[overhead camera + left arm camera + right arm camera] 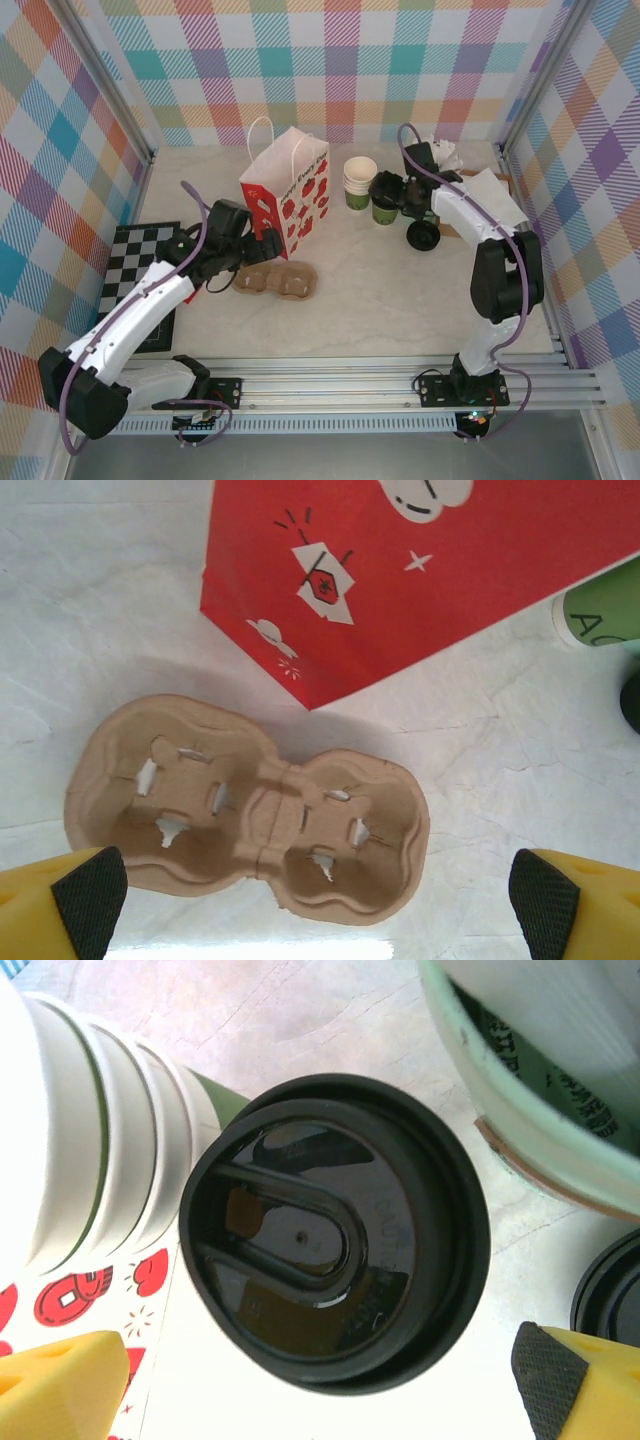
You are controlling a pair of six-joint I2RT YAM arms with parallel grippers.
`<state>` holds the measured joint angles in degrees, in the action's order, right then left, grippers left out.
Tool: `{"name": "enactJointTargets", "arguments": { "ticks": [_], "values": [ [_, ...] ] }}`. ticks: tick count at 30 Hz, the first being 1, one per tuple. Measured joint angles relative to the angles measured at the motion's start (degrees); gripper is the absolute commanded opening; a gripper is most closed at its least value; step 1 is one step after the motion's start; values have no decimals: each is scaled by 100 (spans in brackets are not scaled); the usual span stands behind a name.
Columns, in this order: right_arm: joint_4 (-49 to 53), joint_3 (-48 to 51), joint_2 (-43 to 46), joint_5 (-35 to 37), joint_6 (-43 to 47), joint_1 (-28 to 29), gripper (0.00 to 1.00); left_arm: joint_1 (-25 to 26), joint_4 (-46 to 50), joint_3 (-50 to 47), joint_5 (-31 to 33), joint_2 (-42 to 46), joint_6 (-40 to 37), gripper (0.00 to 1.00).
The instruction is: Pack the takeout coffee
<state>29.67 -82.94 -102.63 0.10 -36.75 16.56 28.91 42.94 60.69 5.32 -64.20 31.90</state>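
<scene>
Pincer on right arm (pixel 320 1388): jaws wide open, nothing held. Yellow fingers (pixel 62 1385) sit either side of the takeout coffee (pixel 335 1230), looking straight down on its black lid, with a gap showing on both sides. From above, right pincer (pixel 392 192) hangs over the same cup.

Coffee stands upright on the tabletop (pixel 400 300), at about 1 o'clock from tabletop centre, outside the bag and not in the carrier. Green lower part is visible in the top view (pixel 384 213).

Around the coffee, wrist view:
- stack of lidless cups (pixel 90 1130) at 9 o'clock, just beside the lid
- mint-green pot (pixel 520 1110) at 2 o'clock, near, tilt unclear
- loose black lid (pixel 612 1295) at 4 o'clock, partly cut off by the frame edge

Left pincer (pixel 318 900): also wide open, empty. Black pads (pixel 90 898) flank the near edge of the cardboard cup carrier (pixel 245 805), above it; not touching. Carrier lies flat with both wells empty.

Red-and-white paper bag (pixel 290 195) stands upright at 12 o'clock from the carrier, handles up. Chessboard (pixel 135 270) lies at 9 o'clock, near the left wall, partly under the left arm.
</scene>
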Motion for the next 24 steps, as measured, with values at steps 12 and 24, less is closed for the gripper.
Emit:
{"name": "enactJointTargets", "arguments": {
  "ticks": [12,24],
  "values": [
    [-1080,2354,2448,-160,393,1318,100,-2212,136,-848,-341,-7,273,100],
    [-2076,2999,1803,-612,776,2463,100,-1792,-1521,-1300,-1478,-1482,-142,100]
  ]
}}
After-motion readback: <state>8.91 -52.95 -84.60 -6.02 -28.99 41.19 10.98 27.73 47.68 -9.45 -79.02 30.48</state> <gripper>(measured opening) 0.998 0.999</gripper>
